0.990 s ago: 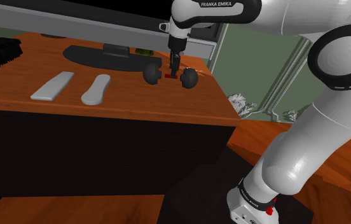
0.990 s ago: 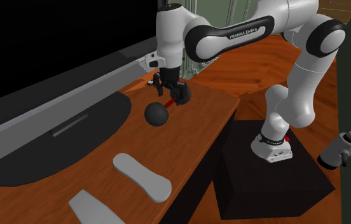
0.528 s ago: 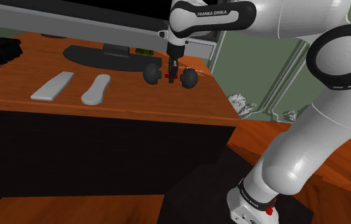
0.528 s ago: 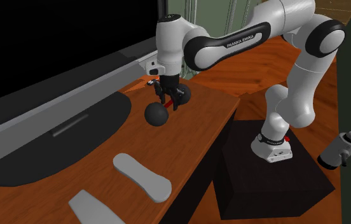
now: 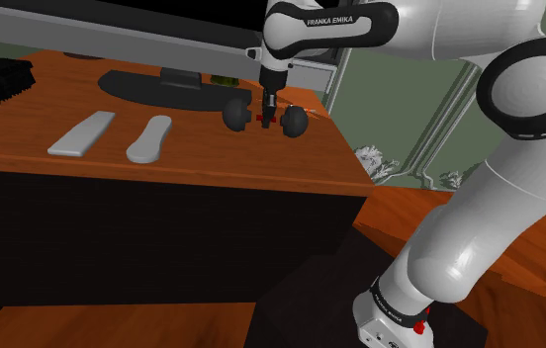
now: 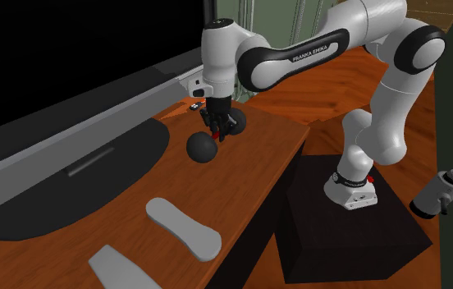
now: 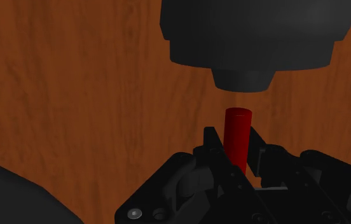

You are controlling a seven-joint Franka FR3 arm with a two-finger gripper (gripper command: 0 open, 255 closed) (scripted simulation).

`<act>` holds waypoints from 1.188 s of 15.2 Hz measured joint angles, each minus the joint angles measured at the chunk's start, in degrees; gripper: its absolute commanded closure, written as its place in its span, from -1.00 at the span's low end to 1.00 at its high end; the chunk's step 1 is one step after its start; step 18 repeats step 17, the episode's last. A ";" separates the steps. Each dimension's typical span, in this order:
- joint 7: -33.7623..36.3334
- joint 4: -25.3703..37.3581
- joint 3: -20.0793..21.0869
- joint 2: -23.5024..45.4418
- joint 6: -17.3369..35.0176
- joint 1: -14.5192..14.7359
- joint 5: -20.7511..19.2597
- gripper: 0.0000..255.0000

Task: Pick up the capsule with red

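The capsule lies on the wooden desk (image 5: 202, 148): a short red bar (image 7: 237, 130) joining two dark rounded ends (image 5: 236, 117) (image 5: 295, 121). In the second exterior view one dark end (image 6: 202, 148) sits nearer the camera and the other (image 6: 235, 123) behind the hand. My gripper (image 5: 268, 116) (image 6: 217, 131) points straight down between the two ends. In the wrist view the gripper (image 7: 235, 145) has its fingers (image 7: 212, 139) pressed against both sides of the red bar, with one dark end (image 7: 250, 38) just beyond the tips. The capsule rests on the desk.
A large dark screen (image 6: 69, 57) stands along the back of the desk, with a dark oval mat (image 6: 77, 176) before it. Two flat grey pieces (image 5: 81, 132) (image 5: 150, 137) lie toward the shoulder view's left. The desk's edge (image 5: 345, 148) is close to the capsule.
The hand has come down over the capsule's middle and its fingers have drawn in onto the red bar. The capsule has not shifted.
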 measured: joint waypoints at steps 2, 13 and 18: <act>-0.02 0.24 -0.01 -0.06 -0.33 -0.01 -0.01 1.00; -0.25 8.46 -0.01 0.08 -8.41 -0.01 0.04 1.00; -0.36 11.85 -0.02 0.55 -11.32 -0.02 0.08 1.00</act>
